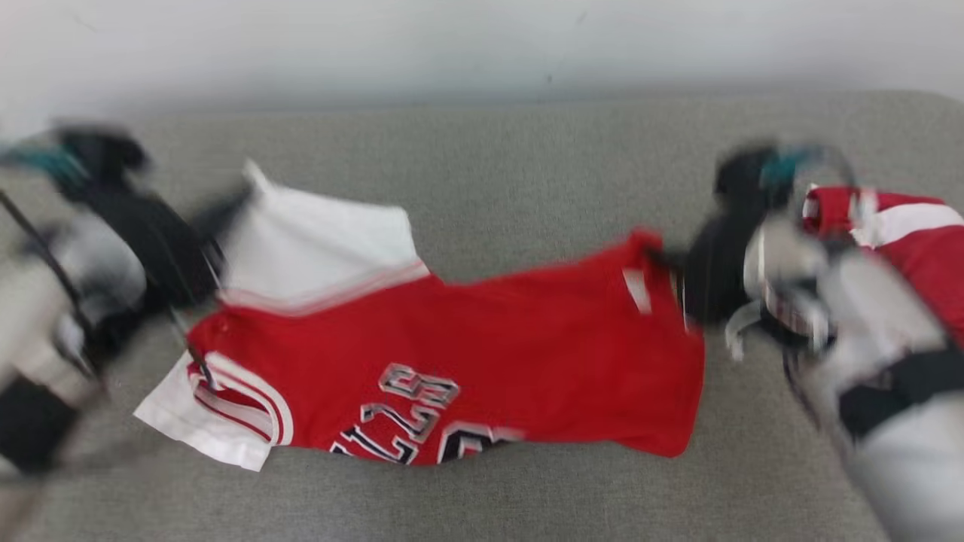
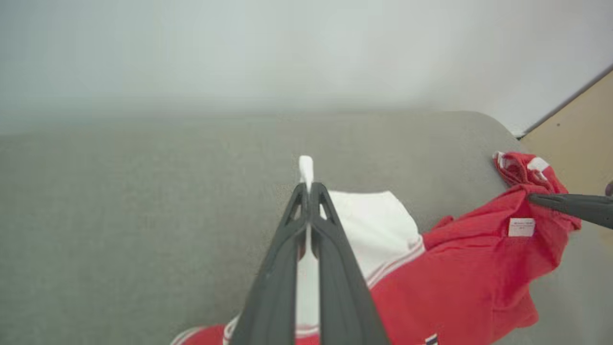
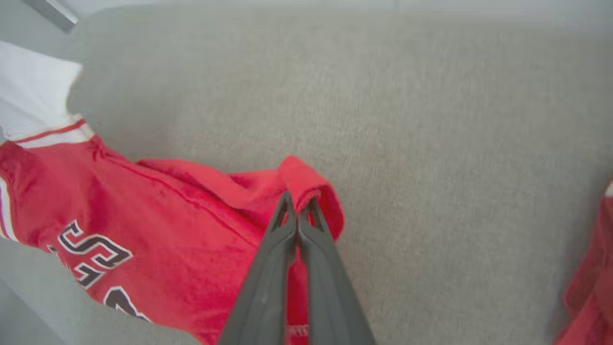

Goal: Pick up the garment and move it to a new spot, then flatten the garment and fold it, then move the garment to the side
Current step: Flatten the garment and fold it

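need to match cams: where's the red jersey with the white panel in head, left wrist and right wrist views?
Head view: jersey stretched across the centre, white end to the left.
Left wrist view: jersey at lower right; left gripper shut on its white corner.
Right wrist view: jersey at left and bottom centre; right gripper shut on its red hem.
Shared landmark: the white panel with its red-striped edge.

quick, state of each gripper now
left gripper: shut on the red and white fabric jersey, white part
right gripper: shut on the jersey's red edge
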Controlling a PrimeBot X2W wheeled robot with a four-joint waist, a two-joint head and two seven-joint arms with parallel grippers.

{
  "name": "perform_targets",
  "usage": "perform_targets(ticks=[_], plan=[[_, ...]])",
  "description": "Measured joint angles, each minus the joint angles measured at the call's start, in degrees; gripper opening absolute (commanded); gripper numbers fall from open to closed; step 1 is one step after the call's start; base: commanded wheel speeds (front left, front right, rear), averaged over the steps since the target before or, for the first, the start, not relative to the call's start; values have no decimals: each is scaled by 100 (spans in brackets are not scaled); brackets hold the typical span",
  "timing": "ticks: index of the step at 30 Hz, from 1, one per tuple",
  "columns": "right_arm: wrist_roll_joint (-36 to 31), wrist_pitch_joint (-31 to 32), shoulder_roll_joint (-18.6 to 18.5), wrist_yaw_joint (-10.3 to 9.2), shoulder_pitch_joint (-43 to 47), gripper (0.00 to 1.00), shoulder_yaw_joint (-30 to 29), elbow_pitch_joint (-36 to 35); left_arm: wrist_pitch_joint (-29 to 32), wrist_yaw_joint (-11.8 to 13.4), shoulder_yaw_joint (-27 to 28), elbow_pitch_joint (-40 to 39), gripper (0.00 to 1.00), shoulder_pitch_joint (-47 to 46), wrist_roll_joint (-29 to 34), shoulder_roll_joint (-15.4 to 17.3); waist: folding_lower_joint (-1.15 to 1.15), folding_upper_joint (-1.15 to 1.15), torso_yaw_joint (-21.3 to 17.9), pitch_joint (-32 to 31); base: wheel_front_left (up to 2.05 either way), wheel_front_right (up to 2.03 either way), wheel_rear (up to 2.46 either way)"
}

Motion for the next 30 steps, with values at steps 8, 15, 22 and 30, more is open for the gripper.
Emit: perform_targets(ticks=[8,15,22,30], plan=[[-493,-746,536,-631,-3694,0,-657,434,-933,2,1368,460,0,-2725,363,30,0,0,-105,593,0,0,0],[-299,-1967,682,-71,-3035,0,-669,314,-2031,1,1551,-270,0,-1964,187,2,2,2,-60,1008,0,0,0],[-97,-2458,483,32,-612,0,-543,416,-2323,2,649,-754,0,396,76,7,0,1,11,744,0,0,0],[77,-2853,377,65,753,0,-463,319,-2383,1,-86,-870,0,1530,189,350,-1,0,65,201,0,0,0]])
